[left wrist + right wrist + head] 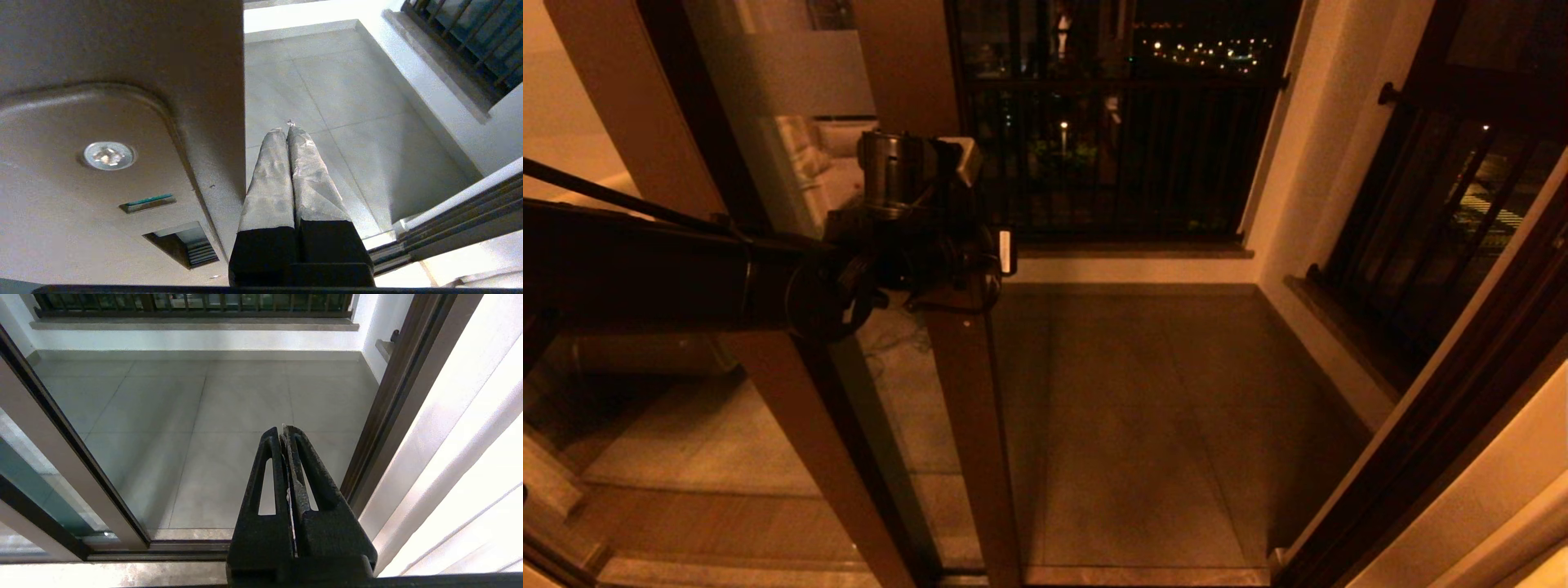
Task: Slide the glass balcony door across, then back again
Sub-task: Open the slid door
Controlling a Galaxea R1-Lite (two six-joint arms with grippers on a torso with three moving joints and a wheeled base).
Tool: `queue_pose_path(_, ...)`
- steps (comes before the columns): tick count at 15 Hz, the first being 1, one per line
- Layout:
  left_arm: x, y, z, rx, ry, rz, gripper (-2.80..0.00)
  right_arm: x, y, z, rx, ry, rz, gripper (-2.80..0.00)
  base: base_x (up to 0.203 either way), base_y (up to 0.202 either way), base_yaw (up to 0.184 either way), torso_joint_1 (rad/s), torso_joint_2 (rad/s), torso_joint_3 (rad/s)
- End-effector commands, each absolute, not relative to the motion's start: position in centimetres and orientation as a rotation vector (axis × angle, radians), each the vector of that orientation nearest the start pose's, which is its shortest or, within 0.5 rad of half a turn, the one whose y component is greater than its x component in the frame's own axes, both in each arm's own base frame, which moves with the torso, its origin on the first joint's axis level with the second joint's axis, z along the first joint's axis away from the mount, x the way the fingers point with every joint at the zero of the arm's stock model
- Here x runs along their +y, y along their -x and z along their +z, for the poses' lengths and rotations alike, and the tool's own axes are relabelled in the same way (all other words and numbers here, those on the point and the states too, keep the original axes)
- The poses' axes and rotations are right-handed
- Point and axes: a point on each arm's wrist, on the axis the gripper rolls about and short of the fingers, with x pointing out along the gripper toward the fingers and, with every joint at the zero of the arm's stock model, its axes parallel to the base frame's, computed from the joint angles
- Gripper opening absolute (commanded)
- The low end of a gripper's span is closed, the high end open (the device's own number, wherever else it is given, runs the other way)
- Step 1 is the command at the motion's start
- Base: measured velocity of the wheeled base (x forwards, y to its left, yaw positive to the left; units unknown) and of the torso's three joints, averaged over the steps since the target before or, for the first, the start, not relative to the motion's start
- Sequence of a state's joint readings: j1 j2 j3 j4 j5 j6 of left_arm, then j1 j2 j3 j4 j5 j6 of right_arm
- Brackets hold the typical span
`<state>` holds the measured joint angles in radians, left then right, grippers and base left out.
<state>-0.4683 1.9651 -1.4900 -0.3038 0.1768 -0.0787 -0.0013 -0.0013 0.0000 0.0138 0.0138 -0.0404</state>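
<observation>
Left pincer (288, 132): closed, empty, beside stile of glass balcony door (968, 392), apparently pushing. Doorway beyond pincer open onto balcony floor (1127, 425). Right pincer (284, 435): closed, idle, near opposite jamb. Outstanding, seemingly: return slide.

no legible text, labels, brands or numbers anywhere in view

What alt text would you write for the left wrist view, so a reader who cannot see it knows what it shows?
The left gripper, its grey fingers pressed together, sits beside the dark brown edge frame of the glass balcony door, where a recessed brown handle plate with a silver screw shows. Beyond lie the pale tiled balcony floor and a dark barred railing.
</observation>
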Motion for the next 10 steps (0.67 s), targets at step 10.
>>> queue_pose_path(10,-14.4,-35.7,23.4,0.169,0.026,-0.205,-2.8,0.0,2.3,7.4,0.014,0.041,0.013,-2.8,0.0,0.0,0.0,0.0,0.0,0.0)
